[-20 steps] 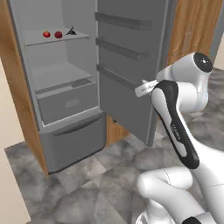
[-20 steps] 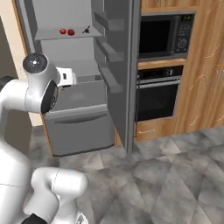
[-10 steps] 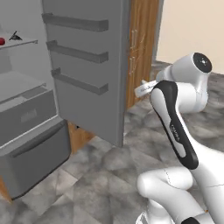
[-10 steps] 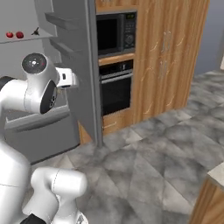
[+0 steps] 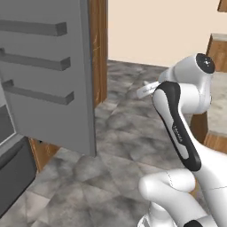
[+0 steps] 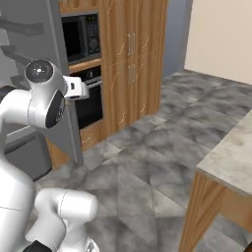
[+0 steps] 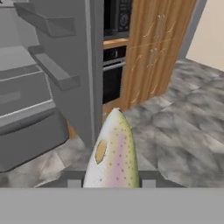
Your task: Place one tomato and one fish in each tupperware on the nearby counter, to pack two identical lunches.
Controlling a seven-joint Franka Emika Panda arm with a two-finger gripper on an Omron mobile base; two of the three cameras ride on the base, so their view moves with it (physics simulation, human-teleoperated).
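A speckled pink-and-green fish [image 7: 113,153] sticks up between the fingers of my gripper [image 7: 111,183] in the hand view, and the gripper is shut on it. In the base views the hand is held high in front of the arm's shoulder, tucked close to it. The counter [image 6: 231,157], with a beige marbled top on a wooden base, comes in at the lower right of the right base view, and its edge [image 5: 217,111] lies behind the arm in the left base view. The tomato and the tupperware are out of view.
The open grey fridge door [image 5: 48,75] with its shelf rails stands on the left. Beyond it are a built-in microwave [image 6: 81,34], a black oven [image 6: 91,103] and tall wooden cabinets [image 6: 133,59]. Grey stone floor [image 6: 157,147] stretches between the fridge and the counter.
Both base views have swung to the right: the fridge interior has slid off to the left and the counter has come in on the right. The arm's pose and its grip look unchanged.
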